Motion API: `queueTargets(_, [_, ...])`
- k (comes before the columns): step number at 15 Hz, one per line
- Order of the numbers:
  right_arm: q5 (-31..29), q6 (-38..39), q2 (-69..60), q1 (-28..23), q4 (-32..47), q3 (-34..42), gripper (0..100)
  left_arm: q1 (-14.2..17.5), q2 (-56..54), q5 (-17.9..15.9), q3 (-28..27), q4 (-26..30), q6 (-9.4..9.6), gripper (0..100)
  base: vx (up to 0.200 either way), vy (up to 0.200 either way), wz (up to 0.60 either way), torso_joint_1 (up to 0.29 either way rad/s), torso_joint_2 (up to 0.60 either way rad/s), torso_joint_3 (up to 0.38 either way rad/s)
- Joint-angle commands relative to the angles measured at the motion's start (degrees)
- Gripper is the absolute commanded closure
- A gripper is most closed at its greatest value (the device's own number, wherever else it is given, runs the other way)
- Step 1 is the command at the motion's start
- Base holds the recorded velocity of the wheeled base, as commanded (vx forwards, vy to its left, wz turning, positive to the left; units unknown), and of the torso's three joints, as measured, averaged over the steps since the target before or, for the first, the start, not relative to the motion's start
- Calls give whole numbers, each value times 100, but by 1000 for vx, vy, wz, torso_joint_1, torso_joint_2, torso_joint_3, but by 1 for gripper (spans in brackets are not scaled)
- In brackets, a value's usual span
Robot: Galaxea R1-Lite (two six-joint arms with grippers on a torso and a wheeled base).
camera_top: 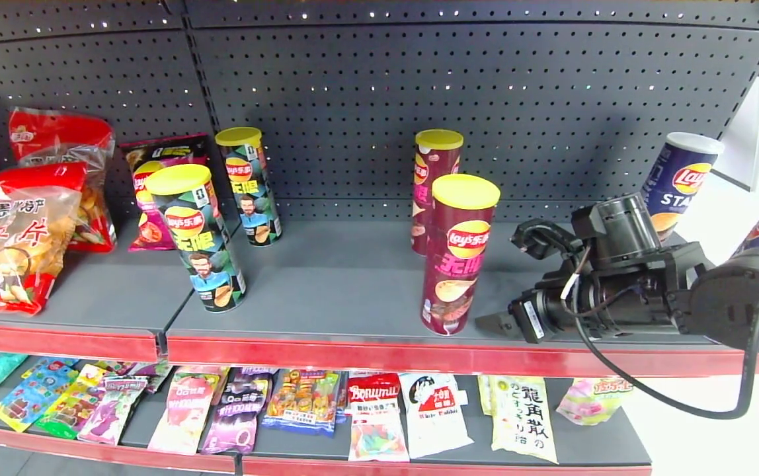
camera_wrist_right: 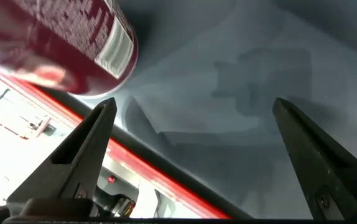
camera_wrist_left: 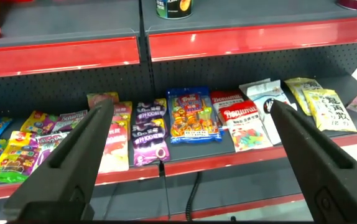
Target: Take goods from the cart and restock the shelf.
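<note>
My right gripper point(camera_wrist_right: 194, 104), jaws spread and empty, hangs low over the shelf point(camera_top: 340, 277) just right of the maroon chip can point(camera_top: 457, 254), upright at the near edge, seemingly fronting its row; my left gripper point(camera_wrist_left: 188, 106), likewise spread, faces candy packets point(camera_wrist_left: 191, 118) below.

Passage on the upper shelf point(camera_top: 326, 291), referenced to the front maroon chip can point(camera_top: 459, 254). To its left you have a broad bare lane, bounded by the front green chip can point(camera_top: 198, 238). Directly behind it, the rear maroon chip can point(camera_top: 434, 178) blocks a straight reach to the back wall. To its right, your right gripper point(camera_top: 493, 322), fingers spread, lies just beside its base. Beyond that, bare shelf runs to the blue chip can point(camera_top: 677, 175).
</note>
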Motion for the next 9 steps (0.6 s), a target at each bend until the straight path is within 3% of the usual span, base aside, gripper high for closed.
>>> queueTargets(1, [0,-1,93,4,-8,-65,0,1,14,1,1,-5,1,0,0,0,0,0,0,0])
queueTargets(9, [0,-1,277,-49,-8,-223,0,1,14,1,1,-5,-8,0,0,0,0,0,0,0])
